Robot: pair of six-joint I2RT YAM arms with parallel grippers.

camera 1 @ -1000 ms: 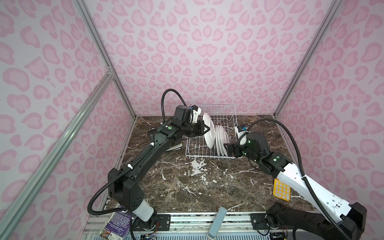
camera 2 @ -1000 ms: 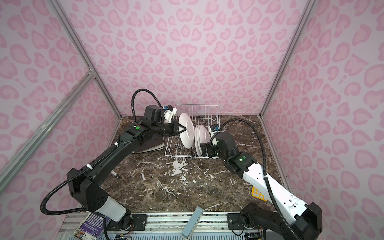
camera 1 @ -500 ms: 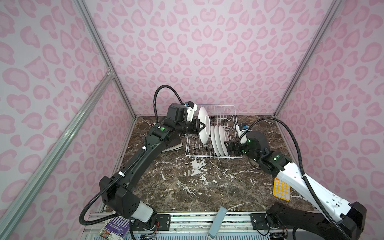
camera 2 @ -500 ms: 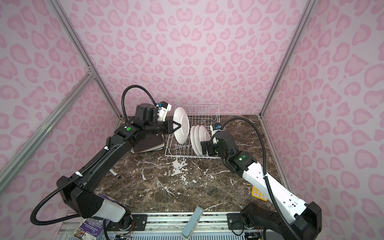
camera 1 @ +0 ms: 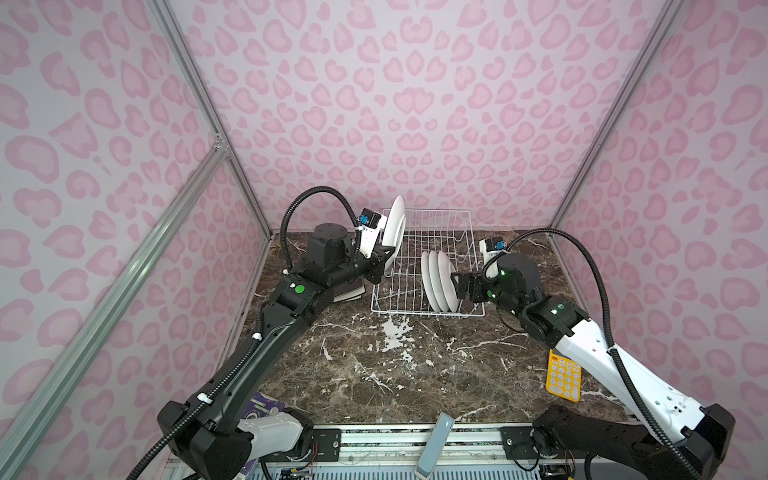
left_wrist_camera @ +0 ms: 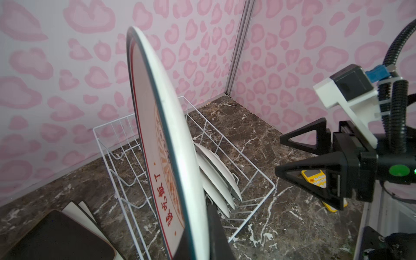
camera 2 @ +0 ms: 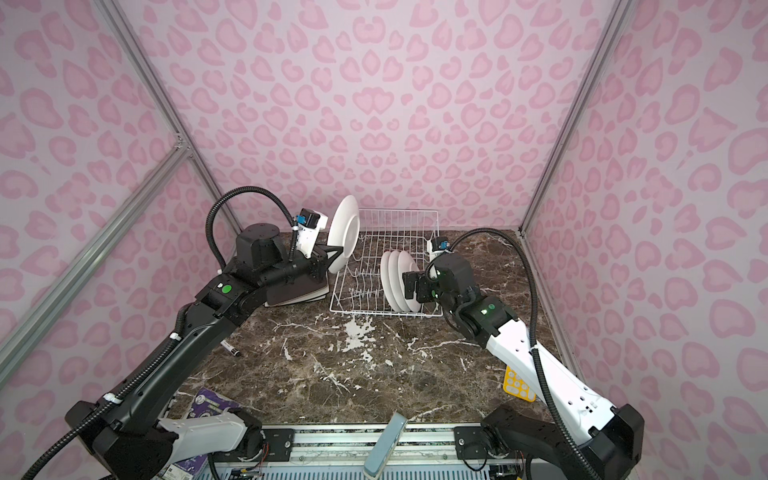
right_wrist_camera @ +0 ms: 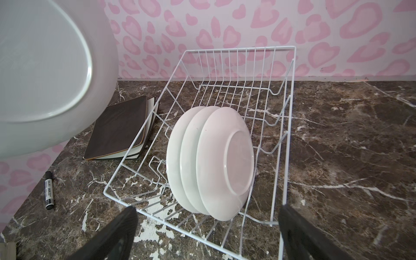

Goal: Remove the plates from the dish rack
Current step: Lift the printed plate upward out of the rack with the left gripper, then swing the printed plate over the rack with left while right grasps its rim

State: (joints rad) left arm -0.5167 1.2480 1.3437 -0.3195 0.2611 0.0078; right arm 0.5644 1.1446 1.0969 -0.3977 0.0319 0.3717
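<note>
Three round white plates (camera 1: 440, 282) stand on edge in the dish rack (camera 1: 432, 226), near its five o'clock corner in both top views; your left gripper (camera 1: 384, 254) is clamped on a fourth plate (camera 1: 394, 224), upright over the rack's ten o'clock corner; your right gripper (camera 1: 458, 286), jaws wide apart and empty, sits at their three o'clock; square plates (right_wrist_camera: 119, 132) lie stacked at the rack's nine o'clock.

We see a dark brown marble counter (camera 1: 374, 374) with white veins and a chipped white patch near its middle. At the back edge stands the white wire dish rack (camera 1: 415, 257). Just beside its left side lies a stack of square plates (camera 2: 297, 293), a dark brown one on top of cream ones. A black marker (camera 2: 231, 350) lies near the left edge, a yellow calculator (camera 1: 563, 376) near the right edge.
</note>
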